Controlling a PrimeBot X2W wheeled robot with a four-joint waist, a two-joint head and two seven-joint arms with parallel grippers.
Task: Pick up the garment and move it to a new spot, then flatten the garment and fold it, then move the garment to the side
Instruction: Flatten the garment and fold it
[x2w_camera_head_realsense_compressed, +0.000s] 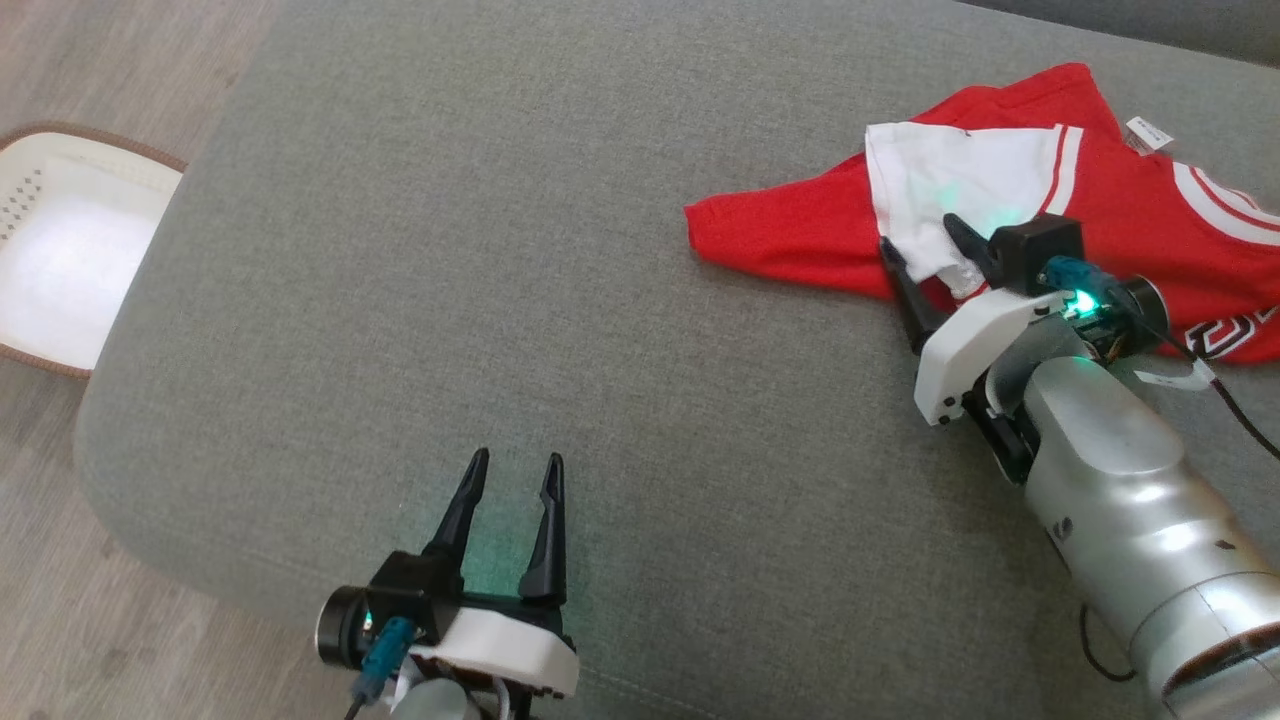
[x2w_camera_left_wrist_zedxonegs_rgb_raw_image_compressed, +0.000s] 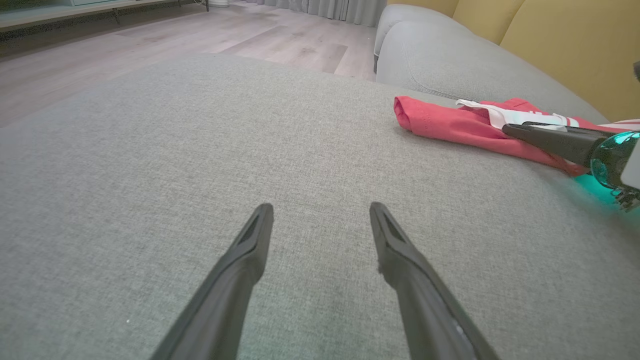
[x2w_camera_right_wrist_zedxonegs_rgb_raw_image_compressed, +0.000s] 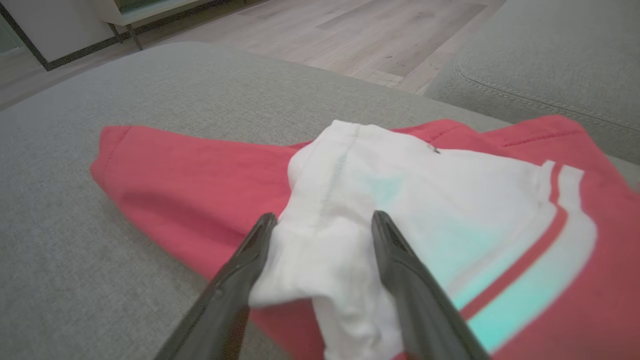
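Observation:
A red garment (x2w_camera_head_realsense_compressed: 800, 225) with a white sleeve (x2w_camera_head_realsense_compressed: 960, 175) and white stripes lies crumpled at the far right of the grey cushion (x2w_camera_head_realsense_compressed: 500, 250). My right gripper (x2w_camera_head_realsense_compressed: 918, 235) is open, its two fingers straddling a bunched fold of the white sleeve (x2w_camera_right_wrist_zedxonegs_rgb_raw_image_compressed: 400, 170); in the right wrist view the right gripper (x2w_camera_right_wrist_zedxonegs_rgb_raw_image_compressed: 324, 217) has white cloth between its fingers, over the red garment (x2w_camera_right_wrist_zedxonegs_rgb_raw_image_compressed: 175, 170). My left gripper (x2w_camera_head_realsense_compressed: 517, 458) hangs open over bare cushion near the front edge, well left of the garment (x2w_camera_left_wrist_zedxonegs_rgb_raw_image_compressed: 440, 122). In the left wrist view the left gripper (x2w_camera_left_wrist_zedxonegs_rgb_raw_image_compressed: 322, 206) holds nothing.
A white basket with a brown rim (x2w_camera_head_realsense_compressed: 70, 260) stands on the wooden floor (x2w_camera_head_realsense_compressed: 60, 620) left of the cushion. A second grey cushion (x2w_camera_left_wrist_zedxonegs_rgb_raw_image_compressed: 450, 55) and yellow back cushions (x2w_camera_left_wrist_zedxonegs_rgb_raw_image_compressed: 575, 40) lie beyond the garment. A cable (x2w_camera_head_realsense_compressed: 1240, 410) trails from the right wrist.

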